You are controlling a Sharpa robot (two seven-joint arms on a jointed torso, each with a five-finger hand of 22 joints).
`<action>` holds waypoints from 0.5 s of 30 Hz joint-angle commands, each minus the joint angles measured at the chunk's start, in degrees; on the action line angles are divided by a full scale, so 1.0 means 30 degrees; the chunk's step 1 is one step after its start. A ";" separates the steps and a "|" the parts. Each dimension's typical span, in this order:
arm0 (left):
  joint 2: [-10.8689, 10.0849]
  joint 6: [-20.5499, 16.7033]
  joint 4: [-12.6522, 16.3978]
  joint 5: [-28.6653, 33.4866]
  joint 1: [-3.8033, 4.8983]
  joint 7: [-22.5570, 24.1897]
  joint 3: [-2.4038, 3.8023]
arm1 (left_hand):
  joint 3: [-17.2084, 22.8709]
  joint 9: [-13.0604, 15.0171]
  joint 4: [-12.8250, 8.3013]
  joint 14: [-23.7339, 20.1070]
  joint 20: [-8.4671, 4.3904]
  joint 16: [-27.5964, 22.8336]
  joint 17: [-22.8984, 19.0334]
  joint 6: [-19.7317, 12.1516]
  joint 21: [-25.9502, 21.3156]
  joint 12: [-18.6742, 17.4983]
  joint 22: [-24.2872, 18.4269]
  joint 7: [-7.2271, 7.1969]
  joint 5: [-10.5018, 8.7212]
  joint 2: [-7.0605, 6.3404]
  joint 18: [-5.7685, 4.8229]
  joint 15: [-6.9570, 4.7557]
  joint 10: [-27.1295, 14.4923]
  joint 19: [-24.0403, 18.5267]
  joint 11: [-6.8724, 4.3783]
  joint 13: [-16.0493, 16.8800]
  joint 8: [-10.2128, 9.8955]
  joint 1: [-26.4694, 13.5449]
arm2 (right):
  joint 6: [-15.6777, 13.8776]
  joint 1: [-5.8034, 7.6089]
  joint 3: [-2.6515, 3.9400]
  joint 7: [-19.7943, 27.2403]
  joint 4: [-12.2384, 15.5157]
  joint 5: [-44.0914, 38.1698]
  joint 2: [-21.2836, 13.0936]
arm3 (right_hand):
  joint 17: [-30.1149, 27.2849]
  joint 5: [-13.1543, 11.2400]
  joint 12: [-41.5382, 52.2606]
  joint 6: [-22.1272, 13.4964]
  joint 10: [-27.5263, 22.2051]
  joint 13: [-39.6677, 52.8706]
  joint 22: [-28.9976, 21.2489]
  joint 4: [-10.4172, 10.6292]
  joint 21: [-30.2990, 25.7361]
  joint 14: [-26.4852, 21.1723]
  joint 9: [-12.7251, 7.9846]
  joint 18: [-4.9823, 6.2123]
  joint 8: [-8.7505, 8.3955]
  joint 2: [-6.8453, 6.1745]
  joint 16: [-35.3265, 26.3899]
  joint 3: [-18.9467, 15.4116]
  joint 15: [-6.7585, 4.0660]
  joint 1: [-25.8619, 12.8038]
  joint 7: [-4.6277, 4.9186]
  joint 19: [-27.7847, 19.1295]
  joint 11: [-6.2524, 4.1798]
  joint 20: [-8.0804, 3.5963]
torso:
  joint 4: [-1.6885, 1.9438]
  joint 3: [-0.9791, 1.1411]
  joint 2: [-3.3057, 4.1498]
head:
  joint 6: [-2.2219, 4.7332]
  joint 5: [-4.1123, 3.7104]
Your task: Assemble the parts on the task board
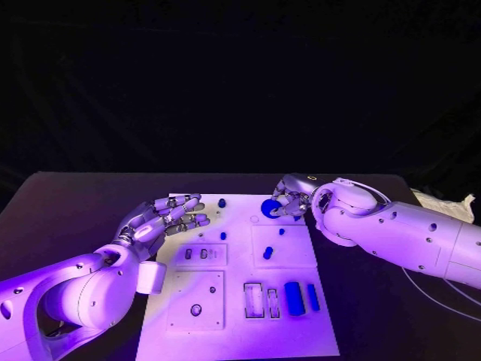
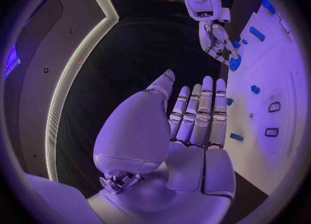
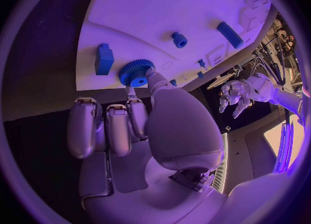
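We find the blue toothed wheel (image 3: 136, 72) at the far edge of the task board (image 1: 306, 331), pinched by our right hand (image 1: 287, 201) between thumb and a finger, probably to seat or turn it there. Our left hand (image 1: 167, 216) hovers over the board's left edge, fingers apart, holding nothing, likely kept ready. The black desk (image 1: 78, 203) carries all.

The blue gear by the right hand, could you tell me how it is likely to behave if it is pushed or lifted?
The blue gear looks like a stiff moulded disc, so it probably won't flex. Its ridged rim should give the right hand some purchase rather than slipping. Lying flat on the task board, it seems unlikely to roll; on edge, it probably would.
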 commanded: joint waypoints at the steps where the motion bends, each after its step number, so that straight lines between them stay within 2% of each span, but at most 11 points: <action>1: 0.0027 0.0345 0.0032 0.0031 0.0021 0.0042 0.0016 | 0.0005 -0.0019 -0.0155 0.0176 -0.0015 -0.0105 0.0018 -0.0110 0.0108 -0.0067 -0.0028 0.0334 -0.0087 0.0158 0.0246 -0.0020 -0.0144 0.0156 -0.0041 -0.0011 -0.0103 -0.0004 | 0.0930 -0.0075 -0.0061 -0.0037 -0.0129 -0.0288 0.0070 | 0.0865 0.0055 0.0142 0.0217 0.0153 0.0912 0.0039 -0.0048 0.0143 0.1273 0.0029 -0.0263 0.0089 0.0254 0.0144 -0.0044 0.0087 -0.0040 0.0016 0.0125 0.0005 0.0061 | -0.0003 0.0007 0.0009 | -0.0017 -0.0036; 6: 0.0020 0.0346 0.0040 0.0031 0.0021 0.0038 0.0016 | 0.0009 -0.0019 -0.0162 0.0177 -0.0015 -0.0112 0.0017 -0.0111 0.0107 -0.0071 -0.0031 0.0332 -0.0086 0.0165 0.0246 -0.0020 -0.0145 0.0158 -0.0042 -0.0010 -0.0107 -0.0003 | 0.0885 -0.0075 -0.0074 -0.0144 -0.0167 -0.0663 0.0116 | 0.0957 -0.0021 0.0346 0.0736 0.0247 0.1156 0.0175 -0.0299 0.0224 0.1282 0.0108 -0.0281 0.0315 0.0603 0.0200 0.0212 0.0007 0.0353 -0.0100 0.0156 -0.0100 0.0018 | 0.0024 -0.0004 -0.0007 | -0.0045 -0.0046; 8: 0.0016 0.0347 0.0041 0.0031 0.0021 0.0037 0.0016 | 0.0009 -0.0019 -0.0162 0.0177 -0.0015 -0.0112 0.0017 -0.0111 0.0107 -0.0071 -0.0031 0.0332 -0.0086 0.0165 0.0246 -0.0020 -0.0145 0.0158 -0.0042 -0.0010 -0.0107 -0.0003 | 0.0559 -0.0076 -0.0078 -0.0168 -0.0120 -0.1002 0.0126 | 0.1027 -0.1131 0.0546 0.1147 0.0352 0.1368 0.0291 -0.0678 0.0288 0.1288 0.0183 -0.0299 0.0486 0.1039 0.0238 0.0746 -0.0108 0.0999 -0.0258 0.0191 -0.0240 -0.0050 | 0.0026 0.0000 -0.0005 | -0.0053 -0.0025; 11: 0.0009 0.0347 0.0044 0.0031 0.0021 0.0037 0.0016 | 0.0009 -0.0019 -0.0162 0.0177 -0.0015 -0.0112 0.0017 -0.0111 0.0107 -0.0071 -0.0031 0.0332 -0.0086 0.0165 0.0246 -0.0020 -0.0145 0.0158 -0.0042 -0.0010 -0.0107 -0.0003 | -0.0196 -0.0081 -0.0082 -0.0138 0.0031 -0.1552 0.0141 | 0.1101 -0.1619 0.0937 0.1854 0.0575 0.1749 0.0428 -0.1184 0.0362 0.1296 0.0352 -0.0320 0.0811 0.1430 0.0276 0.1397 -0.0263 0.1648 -0.0518 0.0233 -0.0452 -0.0169 | 0.0016 0.0003 0.0001 | -0.0052 -0.0018; 12: 0.0007 0.0349 0.0044 0.0031 0.0021 0.0036 0.0016 | 0.0009 -0.0019 -0.0162 0.0177 -0.0015 -0.0112 0.0017 -0.0111 0.0107 -0.0071 -0.0031 0.0332 -0.0086 0.0165 0.0246 -0.0020 -0.0145 0.0158 -0.0042 -0.0010 -0.0107 -0.0003 | -0.0751 -0.0092 -0.0083 -0.0091 0.0173 -0.1891 0.0148 | 0.1114 -0.1698 0.0990 0.2118 0.0610 0.1814 0.0471 -0.1377 0.0386 0.1297 0.0427 -0.0328 0.0933 0.1507 0.0282 0.1623 -0.0335 0.1817 -0.0623 0.0246 -0.0539 -0.0230 | 0.0019 0.0003 0.0004 | -0.0056 -0.0018; 15: 0.0006 0.0365 0.0043 0.0031 0.0021 0.0028 0.0016 | 0.0009 -0.0019 -0.0162 0.0177 -0.0015 -0.0112 0.0017 -0.0111 0.0107 -0.0071 -0.0031 0.0332 -0.0086 0.0165 0.0246 -0.0020 -0.0145 0.0158 -0.0042 -0.0010 -0.0107 -0.0003 | -0.1919 -0.0130 -0.0083 0.0023 0.0541 -0.2509 0.0169 | 0.1119 -0.1767 0.0944 0.2412 0.0599 0.1810 0.0591 -0.1609 0.0444 0.1294 0.0522 -0.0352 0.1054 0.1553 0.0282 0.1928 -0.0433 0.1927 -0.0744 0.0284 -0.0642 -0.0320 | 0.0030 0.0001 -0.0004 | -0.0099 -0.0039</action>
